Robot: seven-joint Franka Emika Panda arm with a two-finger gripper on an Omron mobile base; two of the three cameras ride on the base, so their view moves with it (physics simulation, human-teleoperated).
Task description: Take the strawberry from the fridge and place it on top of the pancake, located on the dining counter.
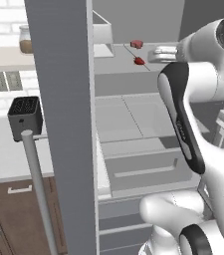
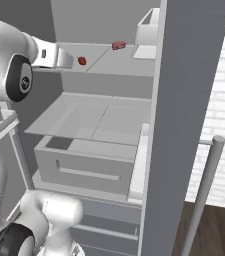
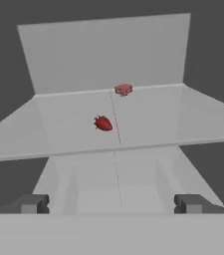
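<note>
Red and tiny, the strawberry (image 3: 103, 123) lies on an upper shelf (image 3: 148, 119) inside the open fridge (image 1: 63, 124), in front of a pinkish-red block (image 3: 123, 89). Short of the shelf's front edge, the gripper (image 3: 112, 203) hangs spread wide, holding nothing.

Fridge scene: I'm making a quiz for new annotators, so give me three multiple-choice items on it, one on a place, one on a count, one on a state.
1. Where does the strawberry lie?
A. in the lower drawer
B. on the upper fridge shelf
C. between the fingers

2. How many small red things lie on that shelf?
A. one
B. two
C. four

3. How do the gripper fingers stand?
A. spread apart, holding nothing
B. shut on the strawberry
C. shut on the door handle

Key: 1 B, it rests on the pale shelf, short of the other red item. 2 B, the strawberry and one paler piece behind it. 3 A, the hand view shows both tips wide apart.
</note>
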